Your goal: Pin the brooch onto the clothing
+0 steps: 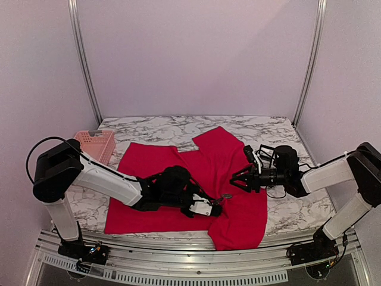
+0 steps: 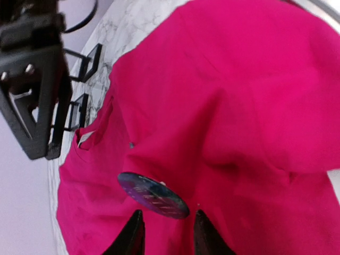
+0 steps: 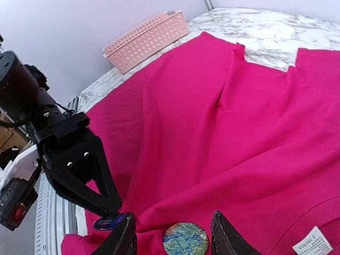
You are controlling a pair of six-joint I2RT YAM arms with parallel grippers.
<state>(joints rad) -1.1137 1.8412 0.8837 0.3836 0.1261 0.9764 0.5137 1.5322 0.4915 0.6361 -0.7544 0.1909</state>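
Note:
The red T-shirt (image 1: 161,173) lies spread on the marble table, rumpled at its right side; it fills the left wrist view (image 2: 239,106) and the right wrist view (image 3: 212,106). A round brooch (image 3: 185,239) with a green and blue pattern lies on the shirt below my right gripper's (image 3: 172,217) open fingers. A second dark blue disc (image 2: 153,195) sits tilted on the fabric just ahead of my left gripper's (image 2: 167,215) open fingertips; it also shows in the right wrist view (image 3: 109,222). From above, the left gripper (image 1: 215,205) and right gripper (image 1: 237,180) face each other closely.
A pink plastic basket (image 1: 95,143) stands at the table's back left, off the shirt; it also shows in the right wrist view (image 3: 146,40). The shirt's white neck label (image 3: 311,241) shows at the lower right of the right wrist view. Metal frame posts stand at the back corners.

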